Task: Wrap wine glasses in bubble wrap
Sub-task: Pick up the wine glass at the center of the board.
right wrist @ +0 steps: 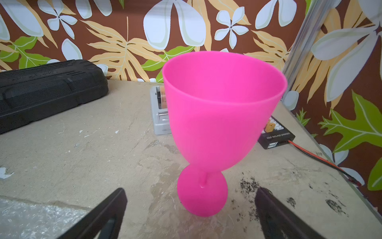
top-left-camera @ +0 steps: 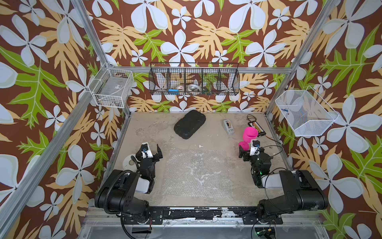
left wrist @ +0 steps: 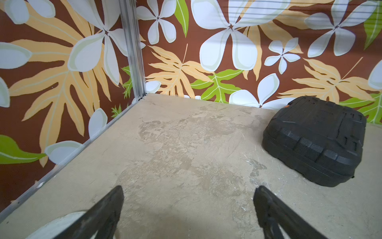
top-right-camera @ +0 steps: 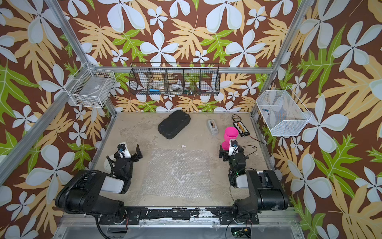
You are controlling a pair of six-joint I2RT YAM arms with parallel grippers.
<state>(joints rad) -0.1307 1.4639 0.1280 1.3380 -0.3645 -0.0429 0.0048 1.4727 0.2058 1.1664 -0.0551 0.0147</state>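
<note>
The bright pink wine glass (top-left-camera: 250, 133) (top-right-camera: 231, 134) stands upright at the right of the table. In the right wrist view the glass (right wrist: 221, 115) fills the middle, and its round foot sits just ahead of my fingertips without touching them. My right gripper (top-left-camera: 248, 148) (top-right-camera: 228, 150) (right wrist: 191, 190) is open and holds nothing. The bubble wrap (top-left-camera: 196, 171) (top-right-camera: 177, 171) lies flat in the middle of the table between the arms, and a corner of the wrap (right wrist: 31, 219) shows in the right wrist view. My left gripper (top-left-camera: 151, 149) (top-right-camera: 130, 150) (left wrist: 189, 192) is open over bare table at the left.
A black padded case (top-left-camera: 189, 124) (left wrist: 314, 140) lies at the back. A grey tape dispenser (top-left-camera: 228, 126) and a black wired board (top-left-camera: 256, 128) sit behind the glass. A white round object (top-left-camera: 128, 162) lies by the left arm. Wire baskets (top-left-camera: 194, 80) hang on the walls.
</note>
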